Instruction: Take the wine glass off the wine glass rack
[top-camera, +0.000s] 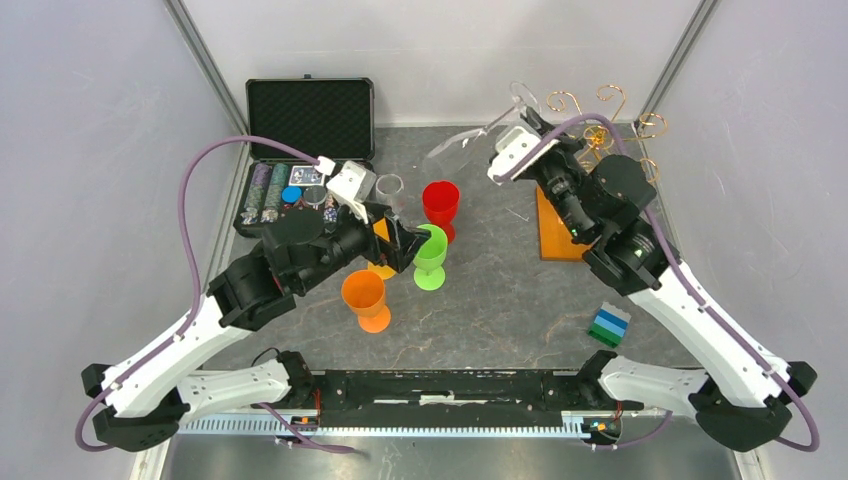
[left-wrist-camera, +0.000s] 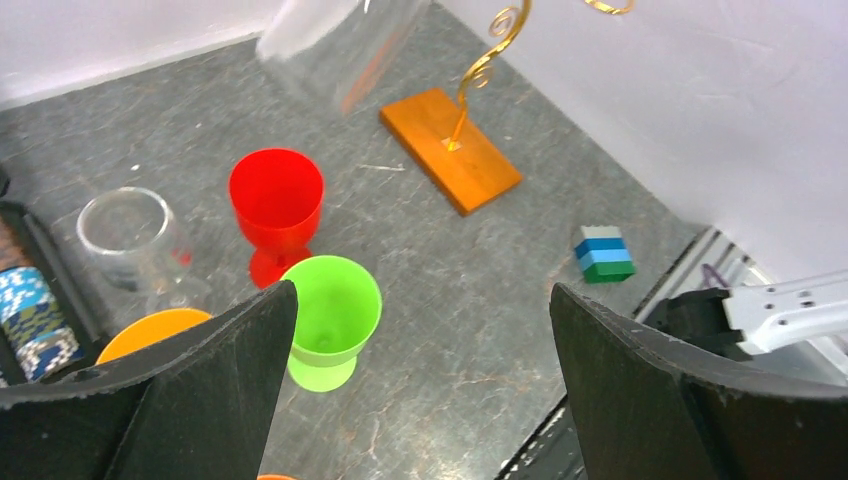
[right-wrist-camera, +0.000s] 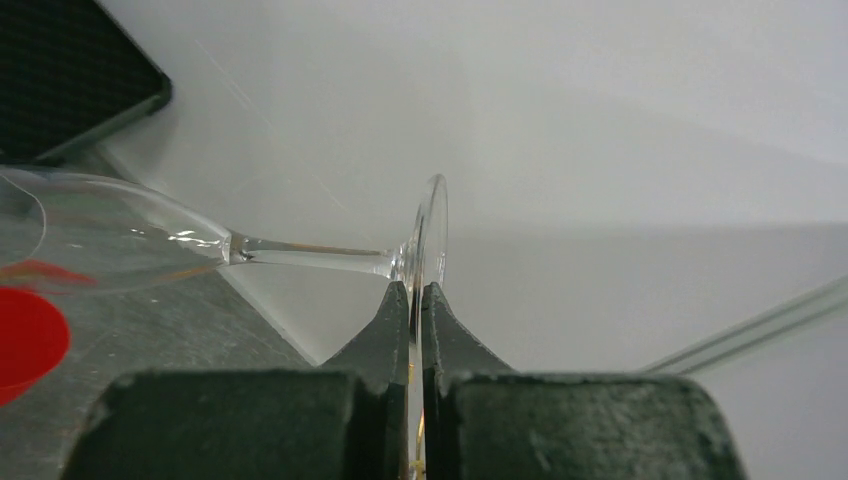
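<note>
The clear wine glass lies tilted on its side in the air, bowl pointing left. My right gripper is shut on the rim of its round foot; in the right wrist view the fingers pinch the foot and the stem runs left to the bowl. The wine glass rack, gold curled wire on an orange-brown base, stands just right of the glass; its nearest curl looks apart from the foot. My left gripper is open and empty above the green cup. The left wrist view shows the rack base.
A red cup, green cup, orange cup and clear tumbler stand mid-table. An open black chip case is at the back left. A blue-green block stack lies front right.
</note>
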